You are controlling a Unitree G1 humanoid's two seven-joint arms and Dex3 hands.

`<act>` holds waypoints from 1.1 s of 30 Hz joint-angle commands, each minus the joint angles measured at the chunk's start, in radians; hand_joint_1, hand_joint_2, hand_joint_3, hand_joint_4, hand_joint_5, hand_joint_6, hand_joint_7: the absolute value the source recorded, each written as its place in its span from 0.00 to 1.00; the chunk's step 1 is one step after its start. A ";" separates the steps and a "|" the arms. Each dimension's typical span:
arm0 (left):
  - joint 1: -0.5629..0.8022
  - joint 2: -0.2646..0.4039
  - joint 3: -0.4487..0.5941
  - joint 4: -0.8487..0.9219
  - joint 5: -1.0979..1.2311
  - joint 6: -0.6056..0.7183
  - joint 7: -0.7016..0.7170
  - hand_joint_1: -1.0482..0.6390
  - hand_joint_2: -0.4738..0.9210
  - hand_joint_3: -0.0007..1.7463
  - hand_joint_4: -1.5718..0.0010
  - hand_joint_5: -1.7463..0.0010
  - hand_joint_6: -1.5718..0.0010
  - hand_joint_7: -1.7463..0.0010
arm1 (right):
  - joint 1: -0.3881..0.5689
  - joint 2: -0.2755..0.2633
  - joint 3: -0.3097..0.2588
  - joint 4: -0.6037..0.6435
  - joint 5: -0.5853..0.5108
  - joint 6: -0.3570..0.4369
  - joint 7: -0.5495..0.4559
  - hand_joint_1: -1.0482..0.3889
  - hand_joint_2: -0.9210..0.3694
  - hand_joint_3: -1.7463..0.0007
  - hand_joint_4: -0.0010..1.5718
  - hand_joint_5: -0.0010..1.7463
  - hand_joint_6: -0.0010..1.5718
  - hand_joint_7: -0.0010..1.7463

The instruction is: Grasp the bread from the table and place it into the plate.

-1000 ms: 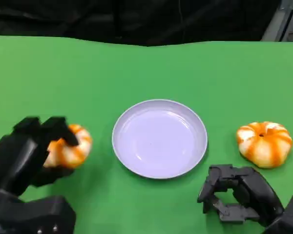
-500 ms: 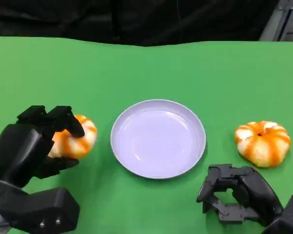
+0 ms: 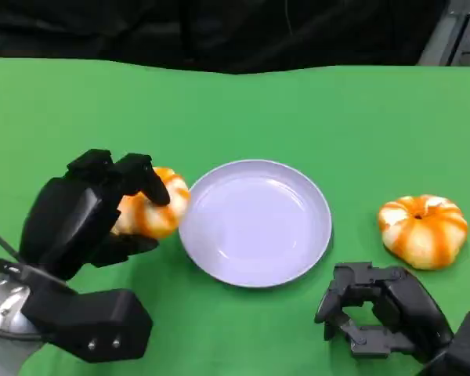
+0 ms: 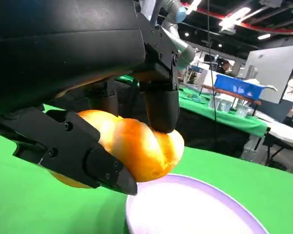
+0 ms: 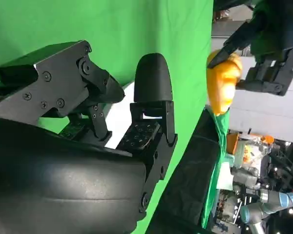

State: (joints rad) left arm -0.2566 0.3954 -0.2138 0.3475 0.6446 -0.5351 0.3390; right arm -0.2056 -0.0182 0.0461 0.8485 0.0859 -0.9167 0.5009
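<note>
My left hand [image 3: 74, 219] grips an orange-and-white bread roll [image 3: 155, 211] and holds it above the table, at the left rim of the pale lilac plate [image 3: 254, 227]. In the left wrist view the roll [image 4: 141, 146] sits pinched between black fingers [image 4: 73, 146], just over the plate's edge [image 4: 200, 204]. A second bread roll [image 3: 421, 230] lies on the green table, right of the plate. My right hand [image 3: 376, 309] rests near the front right, fingers curled in with nothing in them. The right wrist view looks past this hand [image 5: 88, 146] to the held roll [image 5: 223, 87].
The green table [image 3: 243, 110] stretches back to a dark backdrop. The plate's inside is bare. Open green cloth lies behind the plate and between the plate and the right roll.
My left hand has carried the roll to the right and a little up, from the table's left side to the plate's left rim. The right hand and the second roll have stayed put.
</note>
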 commanded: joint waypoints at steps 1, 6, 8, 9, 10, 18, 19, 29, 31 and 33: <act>-0.032 -0.007 -0.015 0.031 0.021 -0.024 0.029 0.59 0.94 0.01 0.63 0.00 0.70 0.04 | -0.002 -0.011 -0.006 0.008 0.003 -0.008 -0.001 0.80 0.23 0.44 0.61 0.79 0.61 0.61; -0.035 -0.008 -0.015 0.039 0.025 -0.031 0.034 0.59 0.94 0.01 0.63 0.00 0.71 0.03 | -0.002 -0.011 -0.006 0.008 0.003 -0.009 -0.001 0.80 0.23 0.45 0.61 0.78 0.61 0.60; -0.064 -0.032 -0.038 0.051 0.023 -0.037 0.017 0.58 0.94 0.00 0.63 0.00 0.71 0.03 | -0.001 -0.011 -0.004 0.007 -0.008 -0.012 -0.011 0.80 0.23 0.45 0.61 0.78 0.61 0.60; -0.073 -0.039 -0.046 0.056 0.022 -0.040 0.013 0.57 0.94 0.00 0.63 0.00 0.71 0.03 | 0.000 -0.011 -0.003 0.007 -0.011 -0.013 -0.015 0.80 0.23 0.45 0.61 0.78 0.61 0.61; -0.080 -0.048 -0.053 0.054 0.020 -0.036 0.002 0.57 0.94 0.00 0.64 0.00 0.72 0.02 | 0.000 -0.011 -0.002 0.006 -0.013 -0.012 -0.017 0.80 0.23 0.45 0.61 0.79 0.61 0.61; -0.085 -0.057 -0.059 0.050 0.016 -0.028 -0.013 0.57 0.94 0.00 0.65 0.00 0.74 0.00 | 0.002 -0.010 -0.003 0.004 -0.018 -0.010 -0.020 0.80 0.22 0.45 0.61 0.78 0.61 0.61; -0.085 -0.057 -0.059 0.050 0.016 -0.028 -0.013 0.57 0.94 0.00 0.65 0.00 0.74 0.00 | 0.002 -0.010 -0.003 0.004 -0.018 -0.010 -0.021 0.80 0.22 0.45 0.61 0.78 0.60 0.61; -0.085 -0.057 -0.059 0.050 0.016 -0.028 -0.014 0.57 0.94 0.00 0.65 0.00 0.74 0.00 | 0.002 -0.010 -0.004 0.004 -0.020 -0.010 -0.021 0.80 0.22 0.45 0.61 0.78 0.60 0.61; -0.085 -0.057 -0.059 0.050 0.016 -0.028 -0.014 0.57 0.94 0.00 0.65 0.00 0.74 0.00 | 0.002 -0.010 -0.004 0.004 -0.020 -0.010 -0.021 0.80 0.22 0.45 0.61 0.78 0.60 0.61; -0.085 -0.057 -0.059 0.050 0.016 -0.028 -0.014 0.57 0.94 0.00 0.65 0.00 0.74 0.00 | 0.002 -0.010 -0.004 0.004 -0.020 -0.010 -0.021 0.80 0.22 0.45 0.61 0.78 0.60 0.62</act>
State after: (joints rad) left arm -0.3331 0.3283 -0.2767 0.3960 0.6684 -0.5645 0.3325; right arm -0.2049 -0.0179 0.0475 0.8527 0.0597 -0.9178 0.4842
